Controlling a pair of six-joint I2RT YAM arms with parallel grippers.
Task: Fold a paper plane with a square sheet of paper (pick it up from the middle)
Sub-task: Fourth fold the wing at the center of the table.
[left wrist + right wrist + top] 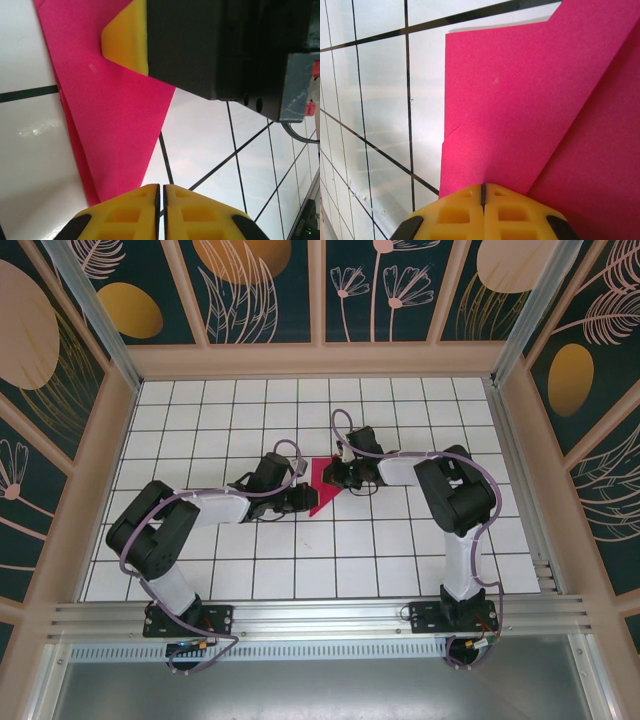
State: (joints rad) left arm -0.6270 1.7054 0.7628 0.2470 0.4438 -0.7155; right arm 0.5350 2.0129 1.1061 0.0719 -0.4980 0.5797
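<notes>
The square sheet of paper [322,487] lies folded into a pink pointed wedge with layered flaps on the white grid table, between my two grippers. My left gripper [303,499] sits at its left edge. In the left wrist view the left gripper [161,187] is slightly open beside the narrow end of the paper [115,125], with nothing visible between its jaws. My right gripper [339,478] is over the wedge's right side. The right wrist view has the right gripper [482,188] shut, its tip down on the folded paper [520,100]. One of its yellow fingertips [127,42] presses the sheet.
The white grid table [400,540] is fenced by wooden-framed patterned walls [110,440] on three sides. An aluminium rail [320,620] with both arm bases runs along the near edge. Open tiles lie behind and in front of the paper.
</notes>
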